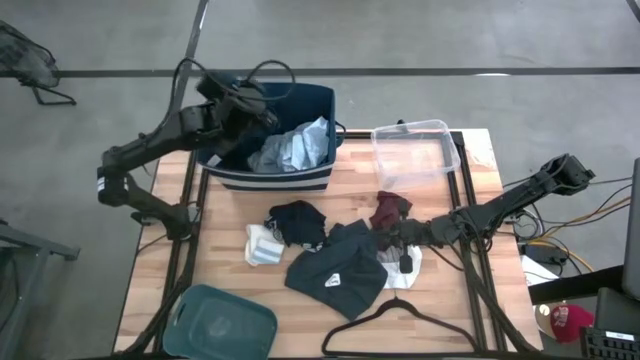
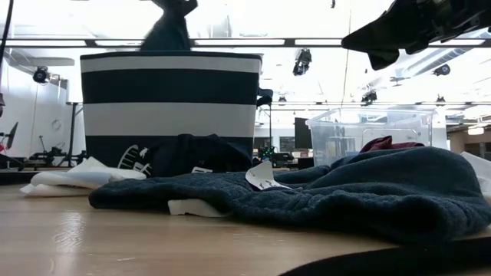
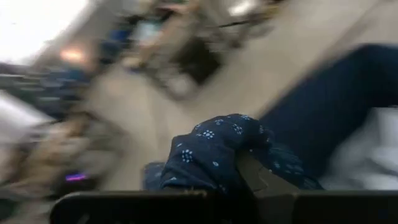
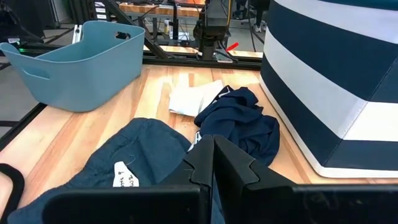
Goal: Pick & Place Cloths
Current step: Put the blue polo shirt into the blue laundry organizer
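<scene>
Navy striped tub (image 1: pixel 300 175) holds a blue-grey shirt (image 1: pixel 295 148) in the high view; the left gripper (image 1: pixel 262 112) hangs above it. Left wrist view: its fingers pinch a navy patterned piece (image 3: pixel 214 152). Right wrist view: the right gripper (image 4: pixel 213 158), fingers pressed together, rests over a dark garment (image 4: pixel 134 155).

Pale planked wood, smooth and faintly sheened, for the table (image 1: pixel 220 262). Soft matt cloth throughout the cloths (image 1: pixel 335 268), nubby and fleece-like on the dark blue-green piece (image 2: pixel 368 192), thin and flower-printed on the navy piece (image 3: pixel 214 149). Glossy clear plastic for the tub (image 1: pixel 415 152), matt teal plastic for the basin (image 4: pixel 74 62), woven striped fabric on the navy bin (image 2: pixel 169 100).
</scene>
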`<state>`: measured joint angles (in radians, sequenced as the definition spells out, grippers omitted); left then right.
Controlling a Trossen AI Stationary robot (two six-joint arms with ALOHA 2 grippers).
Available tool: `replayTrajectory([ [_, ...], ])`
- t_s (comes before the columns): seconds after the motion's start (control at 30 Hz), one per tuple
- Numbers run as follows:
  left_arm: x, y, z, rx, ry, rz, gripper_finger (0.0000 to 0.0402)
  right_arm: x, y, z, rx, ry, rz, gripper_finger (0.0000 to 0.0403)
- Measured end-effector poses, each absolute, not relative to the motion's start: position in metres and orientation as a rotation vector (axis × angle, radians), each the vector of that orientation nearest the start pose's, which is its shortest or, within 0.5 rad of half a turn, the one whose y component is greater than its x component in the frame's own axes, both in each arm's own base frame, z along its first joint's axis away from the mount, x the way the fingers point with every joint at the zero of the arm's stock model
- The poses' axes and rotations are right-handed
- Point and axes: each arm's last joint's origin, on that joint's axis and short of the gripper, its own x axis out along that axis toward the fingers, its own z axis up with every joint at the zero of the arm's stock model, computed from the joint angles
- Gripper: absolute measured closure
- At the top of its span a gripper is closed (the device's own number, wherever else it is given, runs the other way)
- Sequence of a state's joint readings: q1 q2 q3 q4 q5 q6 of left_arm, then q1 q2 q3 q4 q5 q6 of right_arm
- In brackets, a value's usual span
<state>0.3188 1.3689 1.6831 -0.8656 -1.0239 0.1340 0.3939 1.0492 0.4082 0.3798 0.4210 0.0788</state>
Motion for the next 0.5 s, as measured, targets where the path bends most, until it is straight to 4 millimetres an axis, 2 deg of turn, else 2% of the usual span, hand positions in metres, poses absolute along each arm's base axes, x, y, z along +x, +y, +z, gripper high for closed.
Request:
replayTrajectory([
  [0.13,0.237,0.101,0.441,0.155,0.642,1.115,0.0386,0.2,0.07,0.209,-0.025,0.24,-0.036,0.0394],
  [0.23,0.238,0.1,0.435,0.12,0.678,1.075,0.0371,0.2,0.07,0.209,-0.022,0.239,-0.036,0.0394],
  [0.5,0.233,0.098,0.427,0.049,0.736,1.075,0.0271,0.2,0.07,0.209,-0.017,0.238,-0.037,0.0394],
])
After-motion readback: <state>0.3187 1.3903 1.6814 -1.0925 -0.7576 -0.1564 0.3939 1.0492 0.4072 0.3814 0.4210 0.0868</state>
